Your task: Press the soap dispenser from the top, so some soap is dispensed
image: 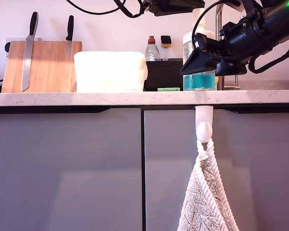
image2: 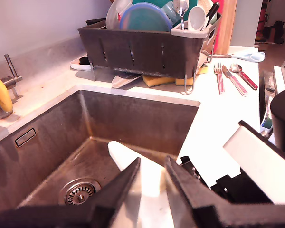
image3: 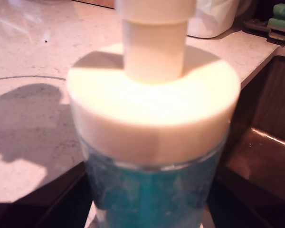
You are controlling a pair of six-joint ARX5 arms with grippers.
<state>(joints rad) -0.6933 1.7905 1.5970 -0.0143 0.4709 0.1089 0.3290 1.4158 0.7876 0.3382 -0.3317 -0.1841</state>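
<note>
Second gripper jaws wide apart, flanking soap dispenser.

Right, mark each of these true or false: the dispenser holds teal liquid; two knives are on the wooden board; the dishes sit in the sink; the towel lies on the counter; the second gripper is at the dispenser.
1. The soap dispenser holds teal liquid. True.
2. Two knives are on the wooden board. True.
3. The dishes sit in the sink. False: they stand in the dish rack beside it.
4. The towel lies on the counter. False: it hangs from a hook below it.
5. My second gripper is at the dispenser. True: its jaws flank the bottle.
</note>
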